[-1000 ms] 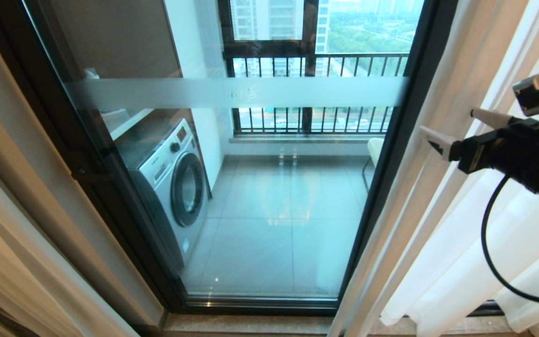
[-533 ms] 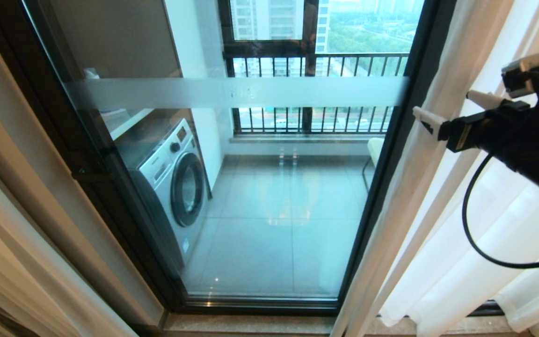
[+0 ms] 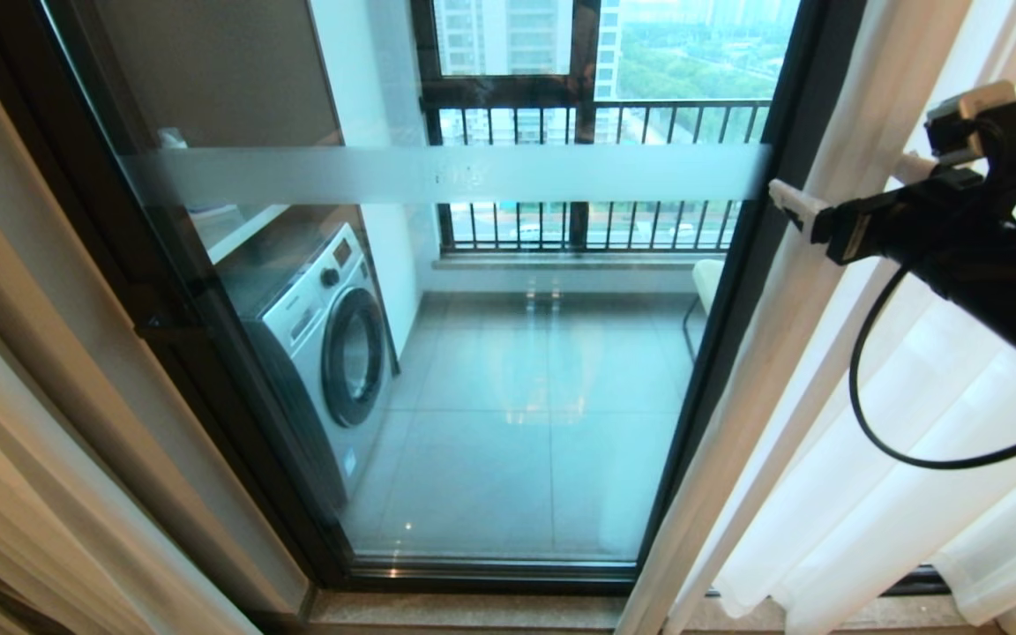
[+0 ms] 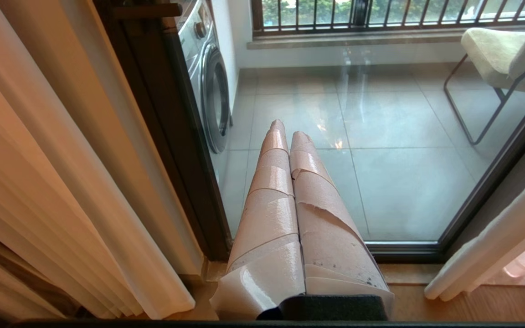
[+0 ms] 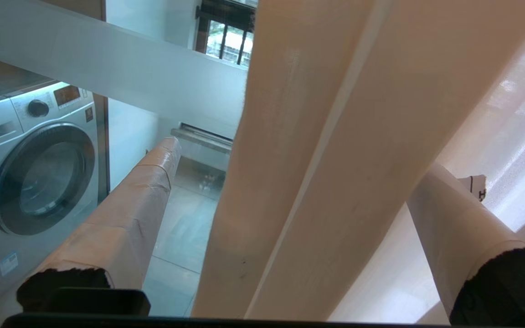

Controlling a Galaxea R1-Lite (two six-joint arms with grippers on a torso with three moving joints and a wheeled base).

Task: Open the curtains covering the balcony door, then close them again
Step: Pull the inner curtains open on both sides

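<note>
**Right tool lined up on the curtain edge, nothing gripped yet**

So the right tool is spread wide and released, with a fold of cream fabric running between its two tape-wrapped fingers in the wrist view, not pinched yet as far as I can tell. It sits right at the dark, nearly black metal frame of the sliding glass balcony door, up near the door's frosted stripe. The sheer white floor-length curtains hang bunched just past that same frame edge, so the glass itself is uncovered.

My guess on handling: that fabric is light and floppy, zero stiffness, and probably slippery between taped pads. I'd grab a bundled fold near the leading edge rather than a single layer, and pull sideways steadily so it doesn't slide out.

The left tool is clenched shut, parked low in front of the door, holding nothing.
</note>
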